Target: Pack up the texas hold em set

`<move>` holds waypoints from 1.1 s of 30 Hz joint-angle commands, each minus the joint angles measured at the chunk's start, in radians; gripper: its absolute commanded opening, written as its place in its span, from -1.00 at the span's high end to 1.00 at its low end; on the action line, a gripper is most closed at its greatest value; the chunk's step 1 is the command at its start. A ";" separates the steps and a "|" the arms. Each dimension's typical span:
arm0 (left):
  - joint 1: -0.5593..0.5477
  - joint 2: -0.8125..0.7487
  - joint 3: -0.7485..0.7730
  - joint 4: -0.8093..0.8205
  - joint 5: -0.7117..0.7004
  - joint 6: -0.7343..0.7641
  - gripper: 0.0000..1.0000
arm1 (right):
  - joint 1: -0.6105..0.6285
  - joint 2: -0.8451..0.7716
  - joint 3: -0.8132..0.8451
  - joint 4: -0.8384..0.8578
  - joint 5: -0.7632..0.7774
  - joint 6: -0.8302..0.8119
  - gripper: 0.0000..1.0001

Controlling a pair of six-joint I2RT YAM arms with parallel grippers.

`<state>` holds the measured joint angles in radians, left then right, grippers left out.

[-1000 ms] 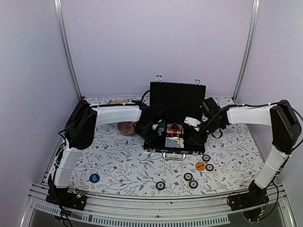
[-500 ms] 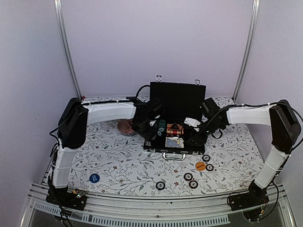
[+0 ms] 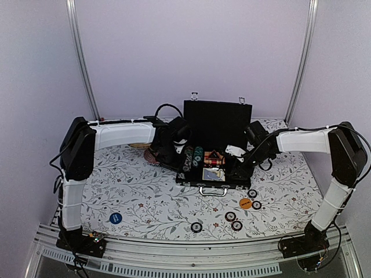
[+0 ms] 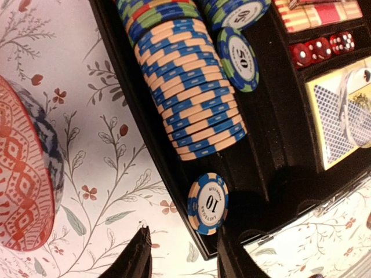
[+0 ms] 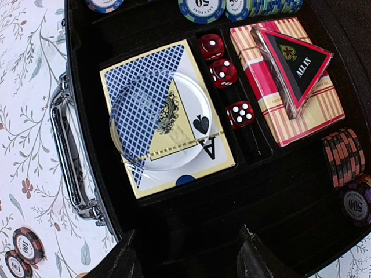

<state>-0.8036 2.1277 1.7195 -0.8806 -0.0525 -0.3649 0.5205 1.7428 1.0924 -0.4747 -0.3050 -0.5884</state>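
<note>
One blue-and-tan chip marked 10 [image 4: 207,202] is seen out of place at the near left corner of the open briefcase [image 3: 217,121]. The briefcase is set at the middle of the table [image 3: 145,191] with its lid raised toward the back wall. The chip is tilted on the black tray, just past the near end of the blue-and-tan chip row [image 4: 188,98] and apart from it. The long axis of that row is laid from the front of the case to the back, so the chip is judged to need moving along that axis to join the row.

The left gripper [image 4: 184,246] is placed just short of the chip and in line with it. Its fingers are spread, and nothing is held between them. The right gripper [image 5: 188,255] is held over a bare part of the tray on the right side, fingers likewise apart and empty, well away from this chip. The left arm is therefore the nearer one. Several loose chips [image 3: 231,216] on the table in front of the case are nearer the right arm.
</note>
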 commanded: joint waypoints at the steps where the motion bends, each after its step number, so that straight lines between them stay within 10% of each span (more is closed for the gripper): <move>1: 0.019 0.019 -0.010 0.042 0.090 -0.033 0.23 | -0.004 0.015 0.021 -0.017 -0.020 -0.008 -0.14; 25: 0.013 0.092 0.048 0.052 0.174 -0.002 0.56 | -0.003 0.032 0.023 -0.028 -0.020 -0.016 -0.14; 33: -0.048 0.140 0.206 -0.153 -0.140 0.213 0.29 | -0.003 0.035 0.025 -0.031 -0.026 -0.016 -0.14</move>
<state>-0.8154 2.2402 1.8511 -0.9047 0.0086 -0.2737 0.5205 1.7565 1.0927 -0.4942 -0.3103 -0.5987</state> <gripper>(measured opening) 0.251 0.570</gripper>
